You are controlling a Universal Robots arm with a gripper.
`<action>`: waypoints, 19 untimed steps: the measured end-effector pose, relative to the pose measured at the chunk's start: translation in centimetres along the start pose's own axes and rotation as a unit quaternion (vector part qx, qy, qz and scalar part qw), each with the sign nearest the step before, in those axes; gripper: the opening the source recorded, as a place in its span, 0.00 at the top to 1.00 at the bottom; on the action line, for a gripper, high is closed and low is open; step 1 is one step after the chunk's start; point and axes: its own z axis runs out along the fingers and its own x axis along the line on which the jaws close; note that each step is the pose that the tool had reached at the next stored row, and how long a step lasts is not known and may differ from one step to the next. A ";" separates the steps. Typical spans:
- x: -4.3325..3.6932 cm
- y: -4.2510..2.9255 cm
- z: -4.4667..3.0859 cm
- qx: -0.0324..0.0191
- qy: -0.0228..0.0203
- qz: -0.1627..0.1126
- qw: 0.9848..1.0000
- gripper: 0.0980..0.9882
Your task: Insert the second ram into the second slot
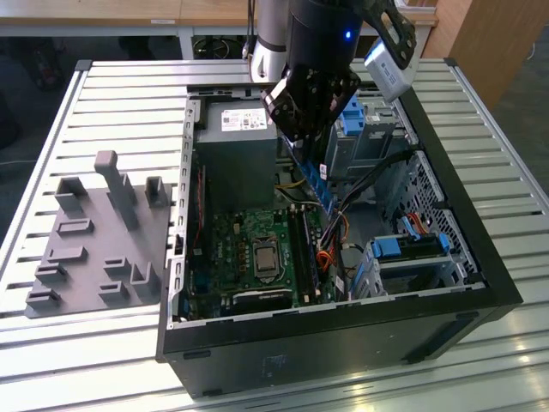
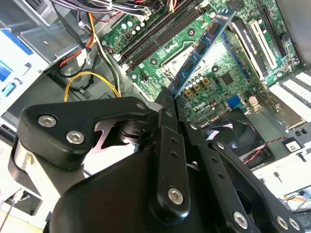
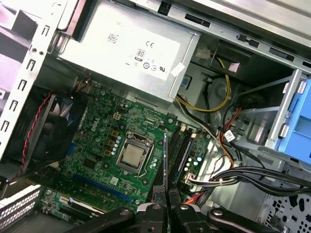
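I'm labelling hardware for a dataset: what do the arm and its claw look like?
The arm is a silver-grey tube ending in a black wrist with a small blue light. A grey box sits beside it. The claw is matte black, built of jointed links with silver screw heads.

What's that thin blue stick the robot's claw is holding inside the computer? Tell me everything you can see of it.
That is the second ram, a thin, flat, long blue circuit board with small dark chips along its face. The gripper is shut on one end; the rest juts out free. In the first wrist view it shows edge-on, a narrow line beside the dark memory slots near the processor socket. It hangs above the green motherboard, seemingly not yet seated.
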 end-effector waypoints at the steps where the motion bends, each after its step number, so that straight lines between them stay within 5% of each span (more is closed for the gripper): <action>1: 0.00 0.00 0.00 0.000 0.000 0.004 1.000 0.96; 7: 0.00 0.00 0.01 0.000 -0.001 0.027 1.000 0.96; 19: 0.00 0.00 0.02 0.000 -0.002 0.086 0.996 0.96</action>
